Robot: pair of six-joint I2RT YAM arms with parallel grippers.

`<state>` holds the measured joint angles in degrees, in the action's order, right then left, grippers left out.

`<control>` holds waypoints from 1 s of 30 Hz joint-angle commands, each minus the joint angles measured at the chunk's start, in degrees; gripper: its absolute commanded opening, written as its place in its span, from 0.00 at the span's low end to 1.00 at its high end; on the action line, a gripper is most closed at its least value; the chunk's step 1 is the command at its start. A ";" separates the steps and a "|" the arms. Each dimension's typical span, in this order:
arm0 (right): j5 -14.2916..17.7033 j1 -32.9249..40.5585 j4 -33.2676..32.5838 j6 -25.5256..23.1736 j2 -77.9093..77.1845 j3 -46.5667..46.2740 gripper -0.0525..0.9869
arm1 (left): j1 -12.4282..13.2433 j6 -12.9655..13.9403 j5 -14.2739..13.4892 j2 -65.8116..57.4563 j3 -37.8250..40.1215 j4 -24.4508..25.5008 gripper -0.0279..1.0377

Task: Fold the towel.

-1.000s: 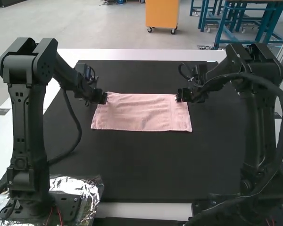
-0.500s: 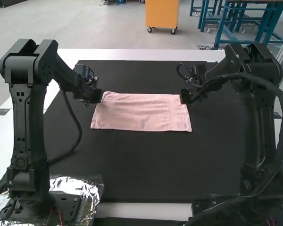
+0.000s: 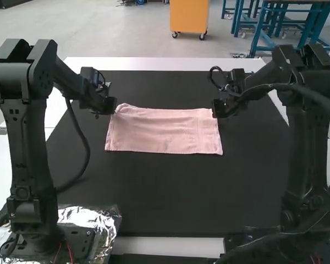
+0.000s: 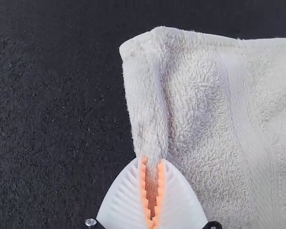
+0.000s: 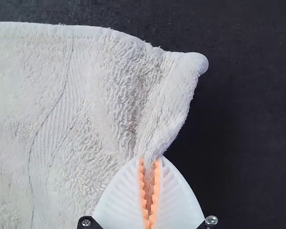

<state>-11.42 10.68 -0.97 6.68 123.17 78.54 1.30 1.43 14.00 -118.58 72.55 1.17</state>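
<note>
The pink towel (image 3: 165,132) lies as a flat wide rectangle on the black mat; whether it is folded I cannot tell. At its far left corner is my left gripper (image 3: 106,105), and at its far right corner my right gripper (image 3: 223,108). In the left wrist view, the ribbed fingers of my left gripper (image 4: 152,164) are shut on a ridge of the towel's side edge (image 4: 145,105). The right wrist view has my right gripper (image 5: 150,164) likewise shut, pinching the opposite side edge (image 5: 164,109) near a corner.
The black mat (image 3: 170,192) spreads around the towel on a white table (image 3: 165,64). Crinkled foil (image 3: 107,220) lies by the left arm's base. Cables loop beside both arms.
Both grippers have closed and risen slightly. The towel's far left corner has drawn a little outward.
</note>
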 commanded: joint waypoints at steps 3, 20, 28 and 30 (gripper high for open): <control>-3.17 -2.68 -1.22 0.35 -6.28 -2.34 0.03 | 0.55 0.68 1.82 4.68 -3.12 0.41 0.05; -8.00 -3.65 -3.95 0.35 -20.69 -17.02 0.03 | 0.11 0.68 2.00 19.80 -16.04 1.03 0.05; -9.76 -3.65 -6.59 0.18 -24.56 -24.05 0.03 | 0.02 0.50 2.08 23.84 -21.58 4.98 0.05; -10.64 -3.65 -6.94 0.18 -25.35 -29.68 0.03 | -0.16 0.68 1.82 27.27 -25.71 6.13 0.05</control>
<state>-20.43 7.75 -7.03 6.87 100.38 53.47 1.21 1.50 15.90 -95.88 50.04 6.35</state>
